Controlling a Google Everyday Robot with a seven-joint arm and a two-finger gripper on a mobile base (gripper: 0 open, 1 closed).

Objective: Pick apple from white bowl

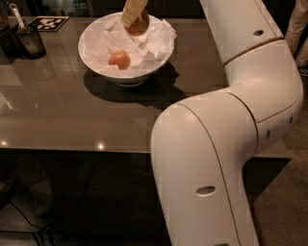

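Observation:
The white bowl (94,61), lined with crumpled white paper, stands on the dark glossy table at the upper left. My gripper (135,22) hangs over the bowl's far side at the top edge of the camera view, shut on the apple (141,28). The apple is lifted just above the paper lining, and a tan finger (132,11) hides part of it. A second, evenly orange-red apple (119,59) lies in the bowl on the paper, to the lower left of the gripper.
A dark cup with a utensil (30,40) stands at the table's left edge, with a black-and-white marker tag (48,22) behind it. My white arm (226,129) fills the right half of the view. The table's front edge (72,150) runs across the middle.

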